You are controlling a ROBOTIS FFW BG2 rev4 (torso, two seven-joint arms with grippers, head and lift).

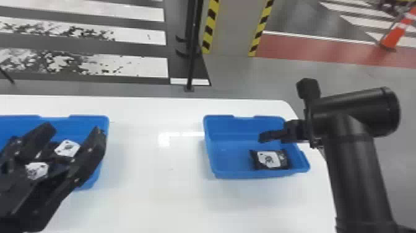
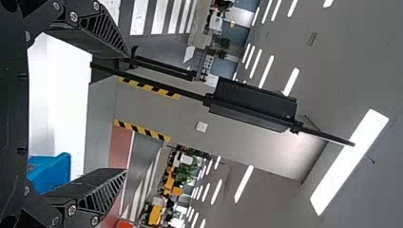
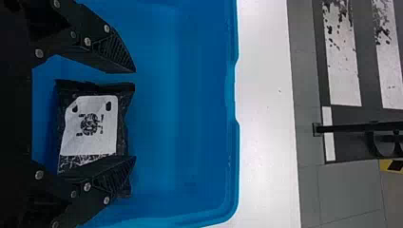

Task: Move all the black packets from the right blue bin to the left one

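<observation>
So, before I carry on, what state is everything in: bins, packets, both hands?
Right bin: upright, one packet inside
Right packet: flat, label up, ungripped
Left bin: at least two packets showing
Left packets: labels showing
Right hand: open, above right packet
Left hand: open, empty

- left bin (image 1: 89, 118), right bin (image 1: 238, 131): blue
- right-bin packet (image 3: 121, 93): black, white label (image 3: 90, 126), black marks
- desk (image 1: 154, 192): white
- pillar (image 1: 236, 28): grey, 2 yellow/black striped edges
- floor (image 1: 226, 71): grey, red band (image 1: 318, 51)
</observation>
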